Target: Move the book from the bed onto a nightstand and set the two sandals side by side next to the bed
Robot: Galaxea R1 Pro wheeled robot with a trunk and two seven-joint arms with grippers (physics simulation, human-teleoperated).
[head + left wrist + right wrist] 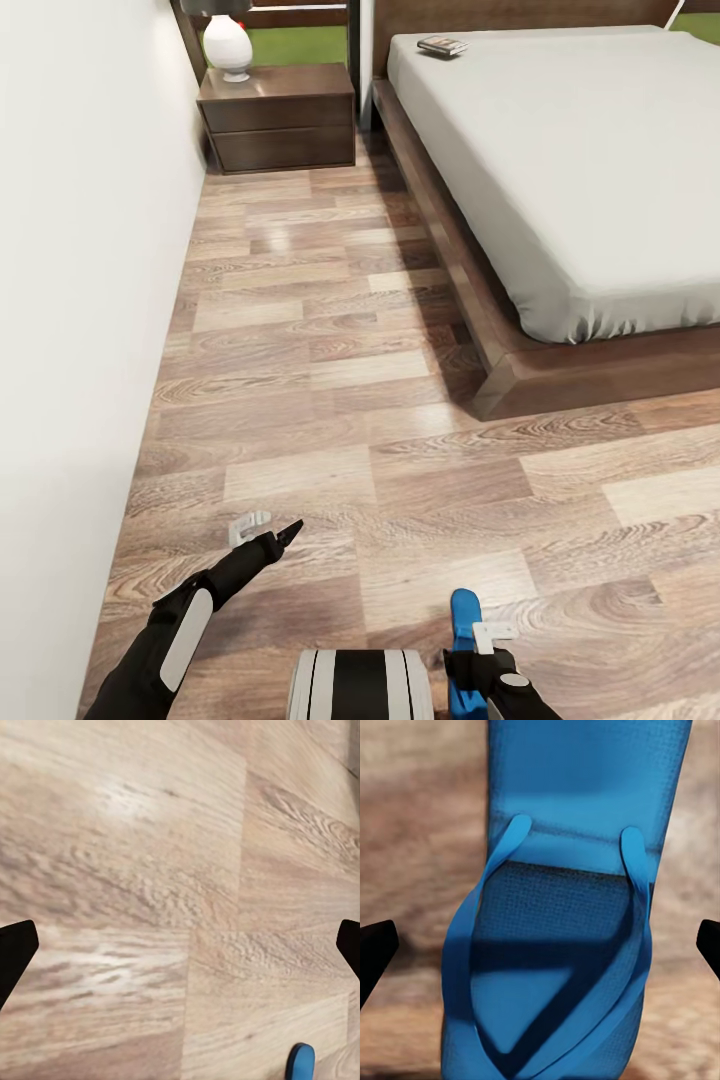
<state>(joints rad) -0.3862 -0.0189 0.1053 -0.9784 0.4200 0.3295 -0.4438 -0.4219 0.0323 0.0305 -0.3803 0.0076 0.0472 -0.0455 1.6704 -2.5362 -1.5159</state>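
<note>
A white wall (pixel 70 300) runs close along the outer side of the left gripper (pixel 268 530), whose two fingers stand spread apart over bare wood-plank floor (pixel 330 400), holding nothing; in the left wrist view a blue tip of a sandal (pixel 300 1063) lies on the planks beyond that gripper, apart from it; far ahead of the left gripper, against the wall, stands the nightstand (pixel 278 115) with a white lamp (pixel 227 45) on its top; nothing lies on the floor between them; the right gripper (pixel 482 640) hangs directly over the blue sandal (pixel 463 640), its jaws wide open on either side of the straps (pixel 630 945) and not touching them; ahead and outward of the right gripper is the bed (pixel 520 370), its dark frame corner nearest; the book (pixel 442 45) lies on the mattress at the far head end, near the edge facing the nightstand.
</note>
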